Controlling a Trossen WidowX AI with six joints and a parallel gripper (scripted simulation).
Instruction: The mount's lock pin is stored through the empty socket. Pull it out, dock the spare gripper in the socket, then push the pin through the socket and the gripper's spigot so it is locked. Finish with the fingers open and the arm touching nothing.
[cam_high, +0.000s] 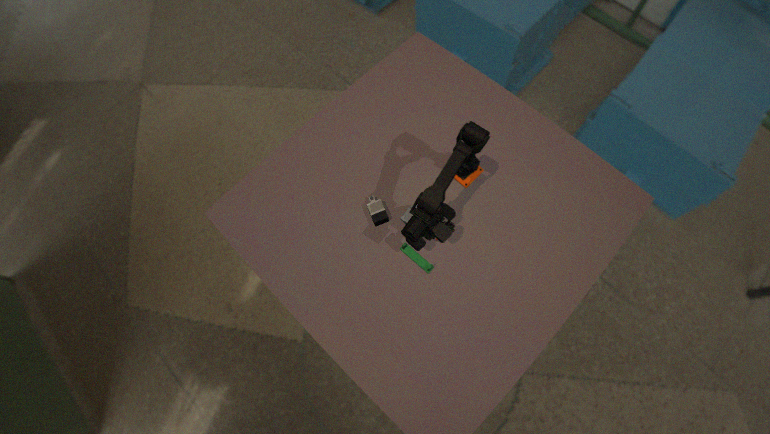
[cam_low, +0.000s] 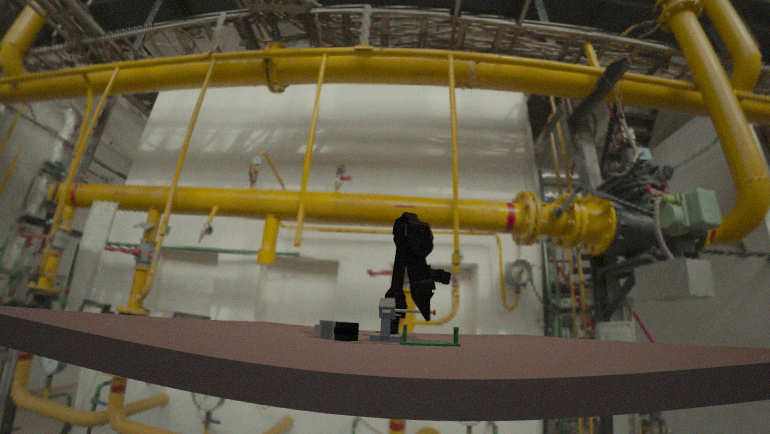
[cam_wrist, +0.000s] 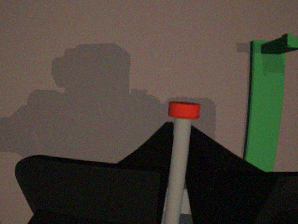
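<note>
Nearest the onlooker, a green cradle (cam_high: 416, 258) (cam_low: 431, 343) (cam_wrist: 265, 105) rests on the table (cam_high: 323, 269) (cam_low: 269, 345) (cam_wrist: 50, 25), a raised post at each end. The gripper (cam_high: 414, 239) (cam_low: 429, 318) (cam_wrist: 176, 129) is clenched on the lock pin (cam_low: 410, 311) (cam_wrist: 179, 160), above the cradle and beside the mount (cam_high: 407, 216) (cam_low: 386, 323).

Key alignment: in the exterior view the pin's long axis runs nearly level from the mount's head out to the right, with its red cap at the outer end. The cradle lies below, its length roughly along the same direction. Whether the pin's inner end is clear of the socket cannot be told. Judgement: extraction is the step in hand; the pull should follow the pin's axis away from the mount, since side load could bind it. The cradle is a likely parking place.

Pin appearance: slim, round, pale grey shaft; short, wider red cap.

The spare gripper (cam_high: 377, 210) (cam_low: 338, 330) lies undocked on the table, on the mount's other side, apart from it. Its body is pale grey and black, with two small prongs at the grey end. The single arm serves both parts.

Farther back, an orange base plate (cam_high: 477, 175) shows under the arm. Yellow pipes (cam_low: 345, 204) cross behind.
</note>
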